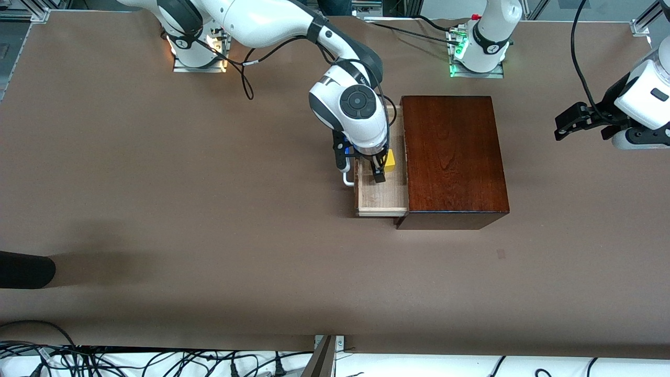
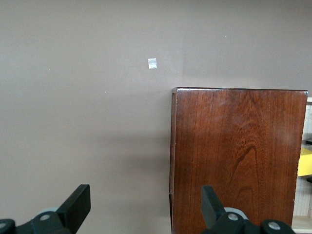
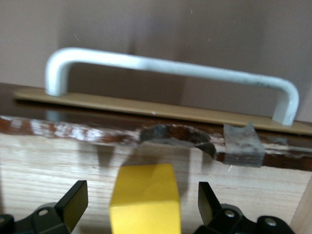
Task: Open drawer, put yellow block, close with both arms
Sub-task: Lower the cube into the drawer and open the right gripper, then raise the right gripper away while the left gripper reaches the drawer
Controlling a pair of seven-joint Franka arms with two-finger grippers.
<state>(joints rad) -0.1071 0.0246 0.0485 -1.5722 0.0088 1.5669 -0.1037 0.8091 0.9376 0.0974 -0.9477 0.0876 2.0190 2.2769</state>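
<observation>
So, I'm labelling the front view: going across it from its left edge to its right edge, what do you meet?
Right arm's base → white handle → drawer → wooden box → left claw.

The yellow block (image 1: 389, 159) lies in the drawer (image 1: 382, 196), pulled out of the box (image 1: 453, 157).

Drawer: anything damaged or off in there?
Some wear: inside the drawer front, the dark top edge is scuffed pale with a chipped semicircular notch. A grey pad sits beside it. The yellow block lies in the tray between the right hand's open fingers.
</observation>
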